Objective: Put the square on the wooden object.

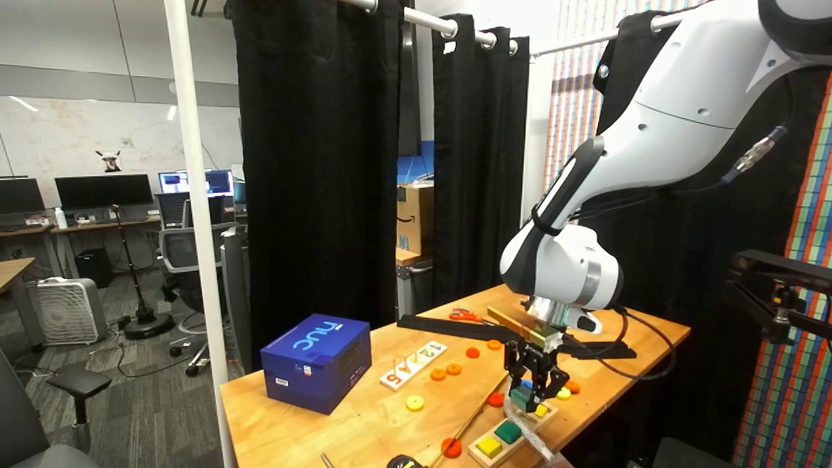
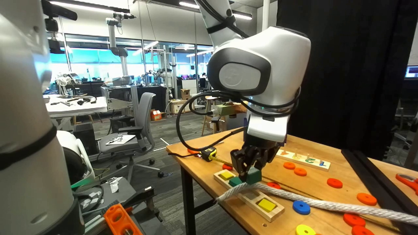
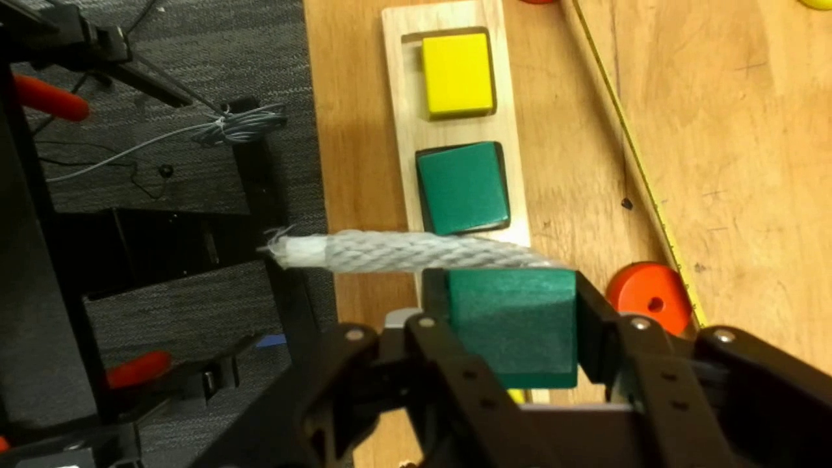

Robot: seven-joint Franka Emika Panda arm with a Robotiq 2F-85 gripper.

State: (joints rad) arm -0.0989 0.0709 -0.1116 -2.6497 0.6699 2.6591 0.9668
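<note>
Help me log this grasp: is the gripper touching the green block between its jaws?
Touching. The wrist view shows the gripper shut on the green block, its jaws flush against two opposite sides with no visible gap.

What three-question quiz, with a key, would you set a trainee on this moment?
1. True or false: the gripper is empty.
2. Pick one: what passes over the wooden board? A) scissors B) rope C) blue box
3. How many of the board's slots are filled, and with what?

Key: 1. False; it holds a green square block. 2. B. 3. Three, with two yellow blocks and a second green block.
</note>
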